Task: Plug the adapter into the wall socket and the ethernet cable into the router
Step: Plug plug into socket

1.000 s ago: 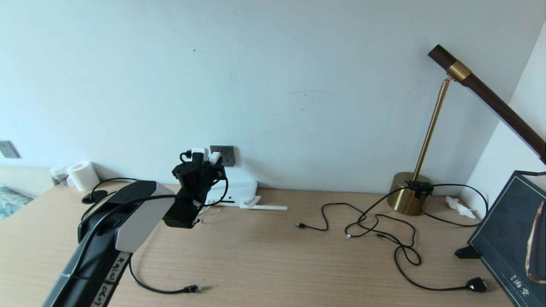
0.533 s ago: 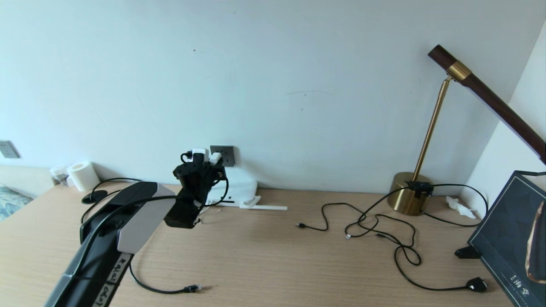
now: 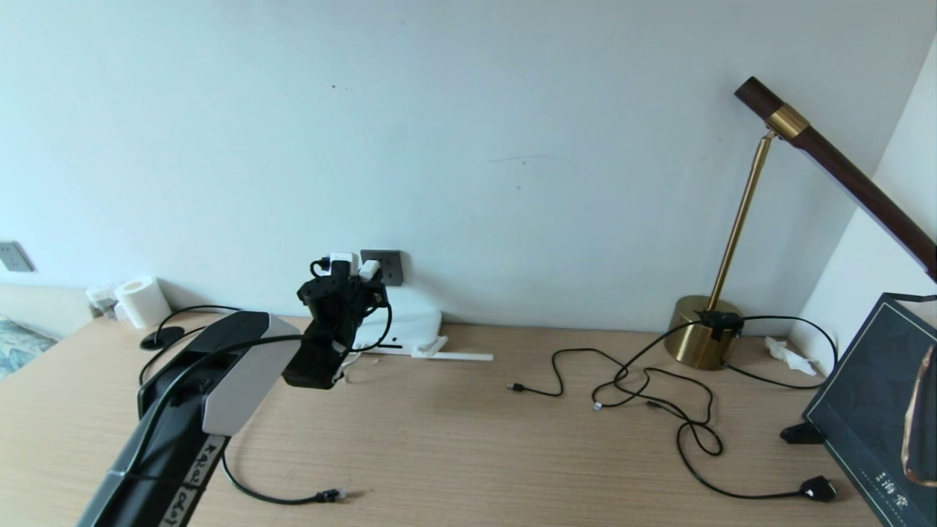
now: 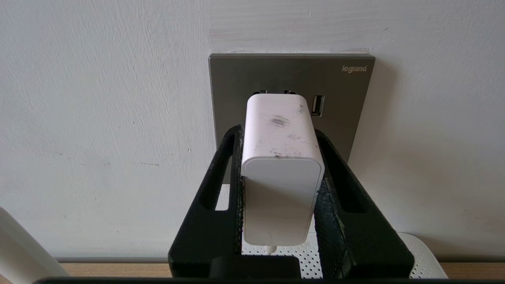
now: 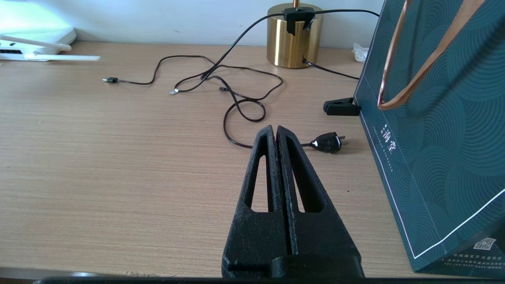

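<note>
Barely any change from a second ago: left tool (image 4: pixel 281 157) still clenched on the adapter (image 4: pixel 281 173), a scuffed white rounded block pressed at the dark grey matte wall socket (image 4: pixel 347 90). Right tool (image 5: pixel 276 132) closed empty over the wood-grain worktop (image 5: pixel 118 157). Ethernet cable (image 3: pixel 278 499) slack on the worktop; white perforated router (image 3: pixel 410 326) below the socket.
</note>
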